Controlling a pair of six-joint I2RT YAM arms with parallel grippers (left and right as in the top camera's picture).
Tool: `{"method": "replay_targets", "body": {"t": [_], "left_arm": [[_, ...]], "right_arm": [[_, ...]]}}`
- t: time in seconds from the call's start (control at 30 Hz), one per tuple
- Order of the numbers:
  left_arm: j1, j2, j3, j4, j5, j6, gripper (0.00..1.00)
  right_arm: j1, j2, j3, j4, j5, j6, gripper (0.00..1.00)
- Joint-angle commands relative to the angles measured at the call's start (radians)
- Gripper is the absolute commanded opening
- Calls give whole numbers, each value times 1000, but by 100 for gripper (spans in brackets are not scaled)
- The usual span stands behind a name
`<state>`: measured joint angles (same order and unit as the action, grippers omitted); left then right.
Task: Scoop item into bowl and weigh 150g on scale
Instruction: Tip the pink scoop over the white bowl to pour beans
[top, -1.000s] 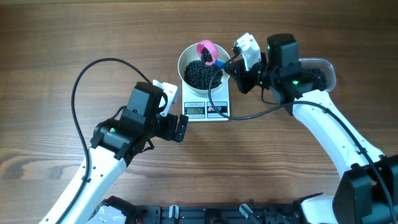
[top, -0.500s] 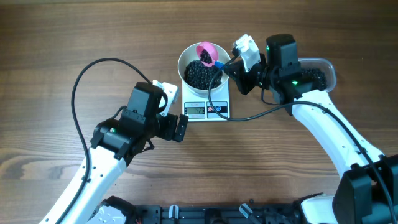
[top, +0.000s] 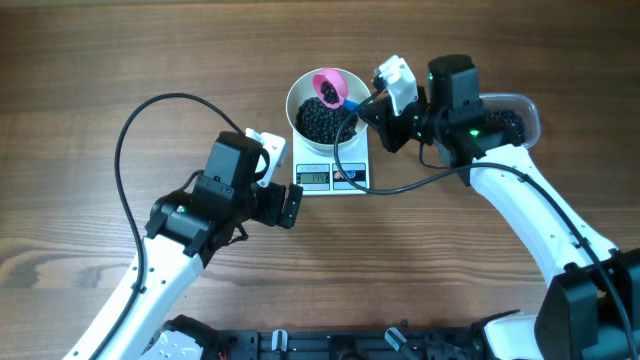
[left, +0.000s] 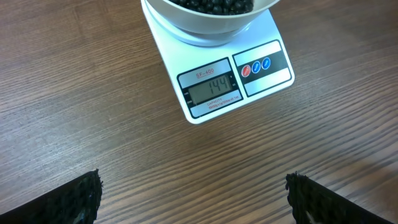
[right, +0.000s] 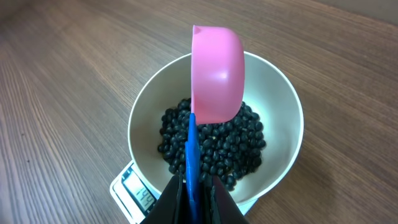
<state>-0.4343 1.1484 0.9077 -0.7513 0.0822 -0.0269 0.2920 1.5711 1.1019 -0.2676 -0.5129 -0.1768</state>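
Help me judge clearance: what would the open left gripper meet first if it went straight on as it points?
Likely the scale, at its display edge; only bare table lies before it, though depth is unclear.

1 white bowl, 1 scale, 1 pink scoop, 1 clear tub — black beans beyond counting.

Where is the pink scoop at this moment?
In the overhead view, the pink scoop hangs over the far side of the white bowl on the scale. The right gripper, just right of it, grips its blue handle.
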Motion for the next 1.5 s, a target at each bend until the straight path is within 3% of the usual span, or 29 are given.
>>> {"method": "replay_targets", "body": {"t": [0.0, 0.87, 1.03, 1.23, 1.37, 1.47], "left_arm": [[5, 4, -5, 3, -5, 13, 100], [5, 4, -5, 3, -5, 13, 100], [5, 4, -5, 3, -5, 13, 100], [5, 4, -5, 3, -5, 12, 100], [5, 4, -5, 3, -5, 13, 100], [5, 4, -5, 3, -5, 12, 100]], "right_arm": [[6, 12, 3, 5, 12, 29, 4], [6, 12, 3, -2, 10, 26, 4], [6, 12, 3, -21, 0, -98, 4], [6, 12, 3, -6, 60, 9, 4], [12, 12, 3, -29, -81, -137, 4], [11, 12, 3, -27, -47, -113, 4]]}}
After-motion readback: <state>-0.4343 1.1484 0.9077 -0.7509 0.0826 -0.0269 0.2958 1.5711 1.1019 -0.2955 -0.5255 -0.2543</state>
